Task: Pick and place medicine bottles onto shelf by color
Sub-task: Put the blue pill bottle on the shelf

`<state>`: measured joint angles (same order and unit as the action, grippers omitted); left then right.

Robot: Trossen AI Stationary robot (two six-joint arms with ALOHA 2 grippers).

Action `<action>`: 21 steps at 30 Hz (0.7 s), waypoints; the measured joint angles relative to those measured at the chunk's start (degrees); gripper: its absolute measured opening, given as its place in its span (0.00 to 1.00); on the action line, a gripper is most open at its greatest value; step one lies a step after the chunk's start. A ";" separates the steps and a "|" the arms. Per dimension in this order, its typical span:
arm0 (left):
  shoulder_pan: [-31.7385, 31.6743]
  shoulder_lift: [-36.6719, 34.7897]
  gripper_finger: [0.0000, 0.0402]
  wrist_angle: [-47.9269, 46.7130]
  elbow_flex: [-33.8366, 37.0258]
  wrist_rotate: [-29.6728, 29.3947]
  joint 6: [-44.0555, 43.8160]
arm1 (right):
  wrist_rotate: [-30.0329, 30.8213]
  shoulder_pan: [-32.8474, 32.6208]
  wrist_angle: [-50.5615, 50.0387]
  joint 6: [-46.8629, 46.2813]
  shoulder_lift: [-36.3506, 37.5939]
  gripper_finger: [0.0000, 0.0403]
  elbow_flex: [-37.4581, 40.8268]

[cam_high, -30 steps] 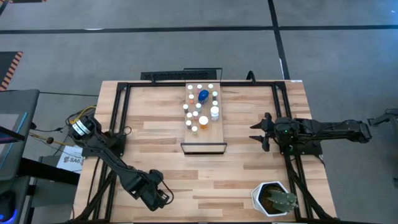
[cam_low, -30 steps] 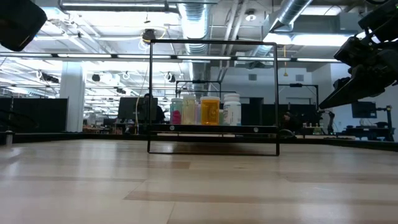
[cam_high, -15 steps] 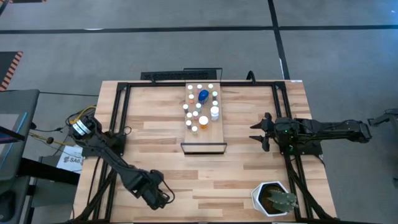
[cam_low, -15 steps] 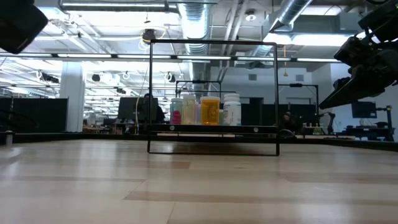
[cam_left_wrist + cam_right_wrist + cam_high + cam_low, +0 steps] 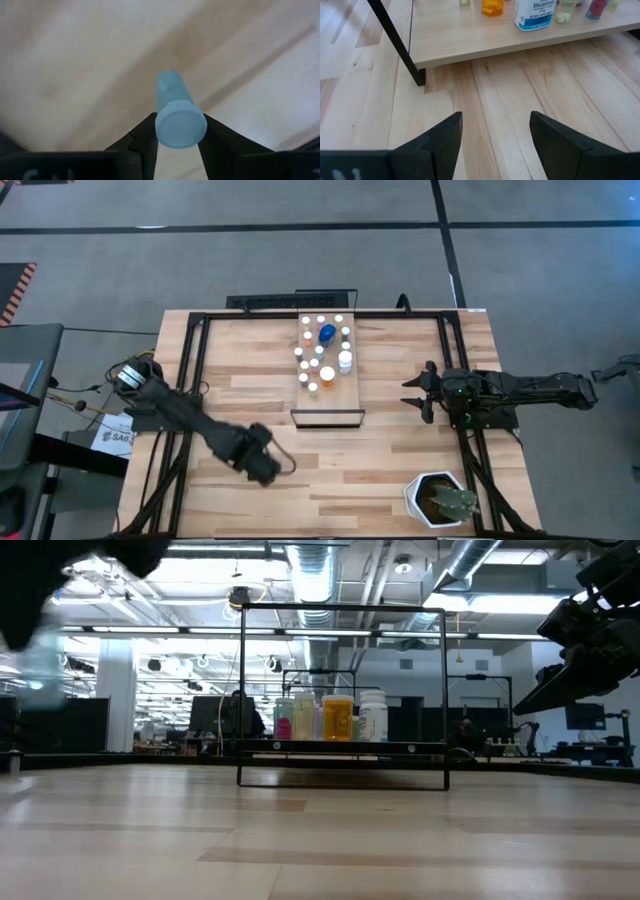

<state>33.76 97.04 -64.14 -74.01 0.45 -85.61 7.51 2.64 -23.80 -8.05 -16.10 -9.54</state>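
My left gripper point(image 5: 262, 467) hangs over the near left part of the table, shut on a small pale blue medicine bottle point(image 5: 172, 100). The shelf point(image 5: 345, 395), a narrow light-wood board, lies at the table's middle toward the far edge. Several small white-capped bottles point(image 5: 318, 358) and a bigger blue one point(image 5: 327, 333) stand upright on it. In the low view they show as a row point(image 5: 330, 718). My right gripper point(image 5: 415, 393) rests open at the right, pointing at the shelf's near end point(image 5: 470, 40), with nothing between its fingers. My left gripper pinches the pale blue bottle at its cap end point(image 5: 162, 131) between its two fingers point(image 5: 145, 137), one on each side. The fingers come from above, pointing down. The bottle hangs below them with its body pointing at the tabletop, lifted clear.
A white hexagonal plant pot point(image 5: 440, 500) stands at the near right corner. Black frame rails point(image 5: 190, 360) run along both sides of the table, and a black wire frame point(image 5: 343, 780) stands at the shelf's near end. Bare planks lie between my left gripper and the shelf.
My left gripper has risen from the near left of the table and swung toward the far edge and a little to the right, nearer the shelf. Most of this happened in the last half second, and the arm shows blurred.
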 joint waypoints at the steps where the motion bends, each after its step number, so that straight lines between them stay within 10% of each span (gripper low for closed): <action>1: -1.31 -0.47 0.28 -2.39 -1.17 -0.80 2.12 | 0.00 0.01 0.01 0.00 0.00 0.63 0.00; 21: -35.70 -5.49 0.28 -11.70 -8.93 -2.73 35.80 | 0.00 0.01 -0.01 0.00 0.00 0.63 0.00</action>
<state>-1.94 91.55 -75.84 -82.94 -2.28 -49.81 7.51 2.66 -23.81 -8.05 -16.10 -9.54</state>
